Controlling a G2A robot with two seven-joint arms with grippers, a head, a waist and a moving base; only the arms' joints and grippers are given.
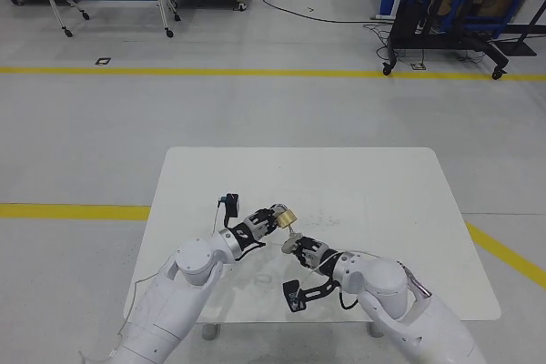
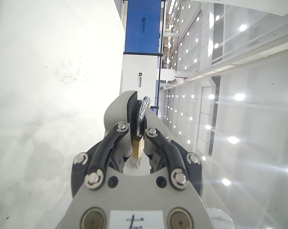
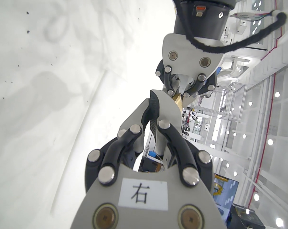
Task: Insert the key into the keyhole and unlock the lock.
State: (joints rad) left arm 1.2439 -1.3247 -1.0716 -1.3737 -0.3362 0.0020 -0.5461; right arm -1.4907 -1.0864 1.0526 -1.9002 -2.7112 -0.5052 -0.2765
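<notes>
Two hands meet over the middle of your white bench (image 1: 391,182), with the lock between them.
Your left hand (image 2: 141,107) is clamped tight on the lock (image 2: 137,147): its dark pads pinch the silver shackle (image 2: 142,117) near the fingertips, and the brass body sticks out past the fingers, toward the right hand. From above, you see the right hand (image 3: 158,99) just beside the lock, almost tip to tip with the left hand. Its fingers are drawn together with barely a slit between the pads, and the key is pinched there. Dark specks and faint scuffs mark the bench surface near both hands.
</notes>
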